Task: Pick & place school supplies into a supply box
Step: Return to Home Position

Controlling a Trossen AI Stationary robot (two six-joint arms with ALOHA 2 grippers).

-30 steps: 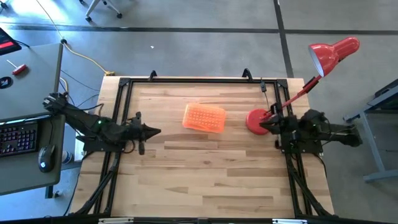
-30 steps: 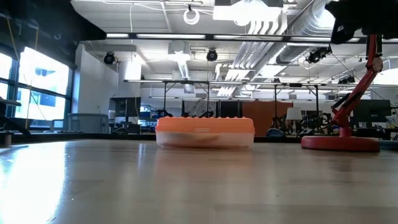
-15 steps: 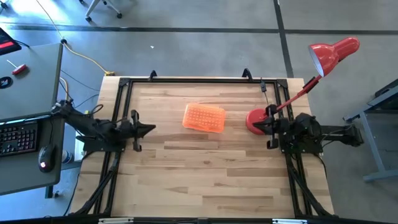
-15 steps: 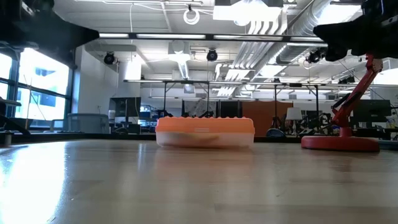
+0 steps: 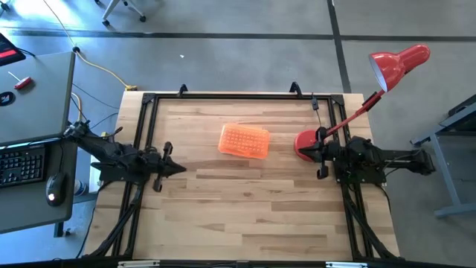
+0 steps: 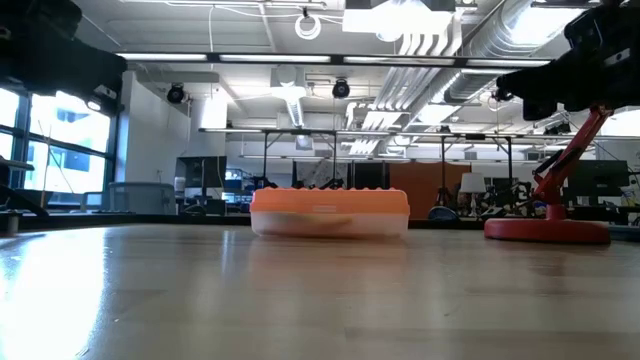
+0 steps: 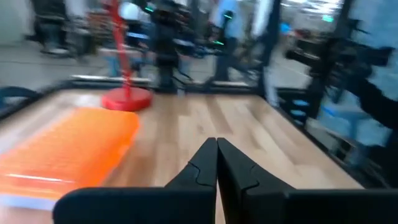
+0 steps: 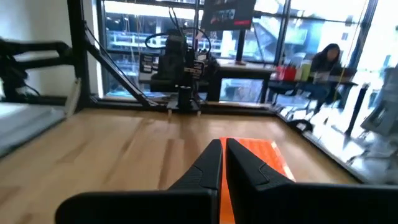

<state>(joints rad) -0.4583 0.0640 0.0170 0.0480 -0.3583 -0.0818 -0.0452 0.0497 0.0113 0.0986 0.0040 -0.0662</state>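
The supply box, a clear case with a textured orange lid, lies shut and flat on the wooden table, a little beyond its middle; it also shows in the low view. No pens, pencils or scissors show on the table. My left gripper is shut and hovers near the table's left edge, left of the box. My right gripper is shut and hangs in the air over the lamp's base, right of the box.
A red desk lamp stands by the table's right edge on its round base; its stem slants to the head beyond the table. A black frame rims the table. Bare wood lies on the near side of the box.
My left gripper has drawn back a little toward the table's left edge and swung toward the near edge. My right gripper has reached toward the table's left, out over the lamp's base, and come lower in the low view. The box has not moved.
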